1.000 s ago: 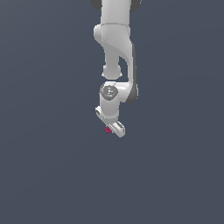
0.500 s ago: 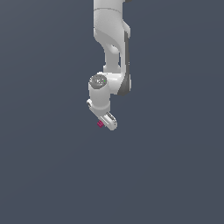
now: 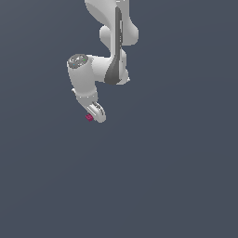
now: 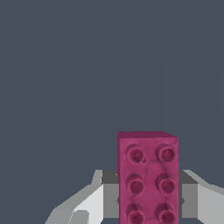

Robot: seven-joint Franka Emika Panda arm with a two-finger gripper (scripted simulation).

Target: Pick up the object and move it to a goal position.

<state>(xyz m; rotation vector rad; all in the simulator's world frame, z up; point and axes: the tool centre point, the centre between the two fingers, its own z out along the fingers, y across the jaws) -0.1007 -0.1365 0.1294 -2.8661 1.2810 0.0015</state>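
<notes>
Hidden or cut off: in the exterior view the arm [image 3: 111,44] enters from the top edge of the frame, so its base and upper links lie outside the picture. The gripper [image 3: 96,113] is seen from the side there, and its 2 fingers merge into 1 white shape, so the gap between them is not readable in that view.
Hard to make out: in the exterior view the block [image 3: 89,117] is only a tiny magenta speck, left of centre in the upper half of the frame, touching the gripper's tip on the exterior view's left; its surface detail is lost.
Block in the wrist view: the block [image 4: 148,177] fills the lower middle-right of the frame, and its lower end is cut off by the bottom edge. 6 round studs in 2 columns of 3 show on its face, with faint crack-like marks between them.
Fingers in the wrist view: 1 white finger [image 4: 85,203] sits on 1 side of the block and the other shows at the lower right corner, partly cut off by the frame edge.
Jaws: they are clamped on the block, which sits between the 2 fingers.
Background: both views show only a flat dark grey-blue field, with no surface, edge or shadow under the block.
</notes>
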